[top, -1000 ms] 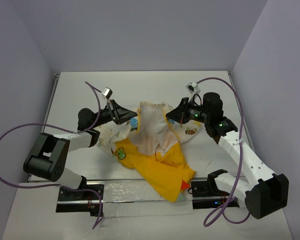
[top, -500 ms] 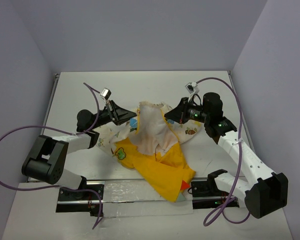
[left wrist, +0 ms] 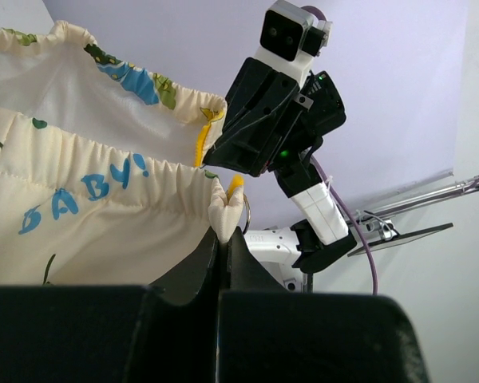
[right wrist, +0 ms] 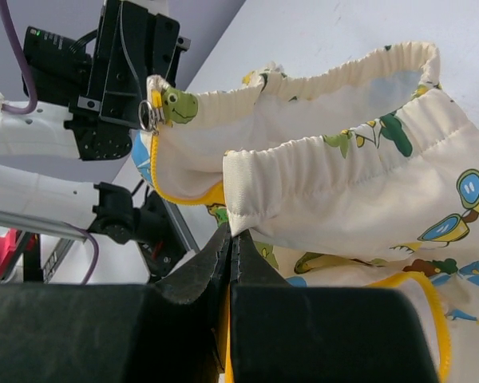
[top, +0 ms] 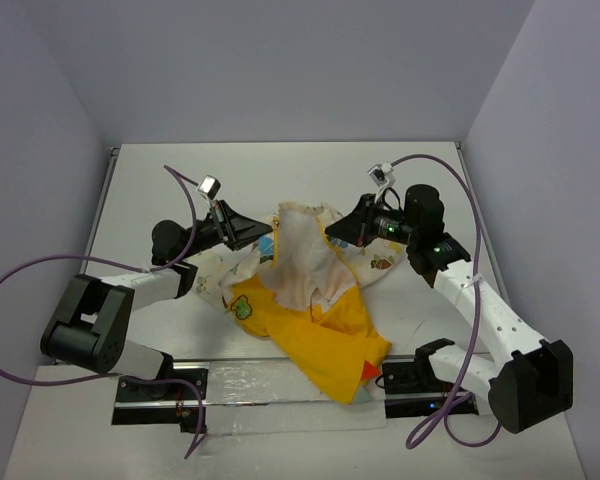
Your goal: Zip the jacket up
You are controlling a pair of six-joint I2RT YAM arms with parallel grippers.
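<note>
The jacket (top: 320, 335) lies mid-table: its yellow part is toward the front and its cream cartoon-print part (top: 302, 255) is lifted between the arms. My left gripper (top: 264, 238) is shut on one corner of the cream elastic hem (left wrist: 224, 215), beside a metal zipper ring (left wrist: 247, 212). My right gripper (top: 332, 234) is shut on the opposite hem corner (right wrist: 247, 199). In the right wrist view the left gripper (right wrist: 148, 112) holds the corner that carries a green turtle tag (right wrist: 177, 104). The two grippers face each other a short way apart.
A metal rail (top: 230, 378) and a clear plastic sheet (top: 270, 405) run along the table's front edge. Purple cables (top: 20, 275) loop beside both arms. Walls enclose the table on the left, back and right.
Both grippers have edged slightly up and to the left while still holding the hem corners. The jacket is otherwise unchanged.
</note>
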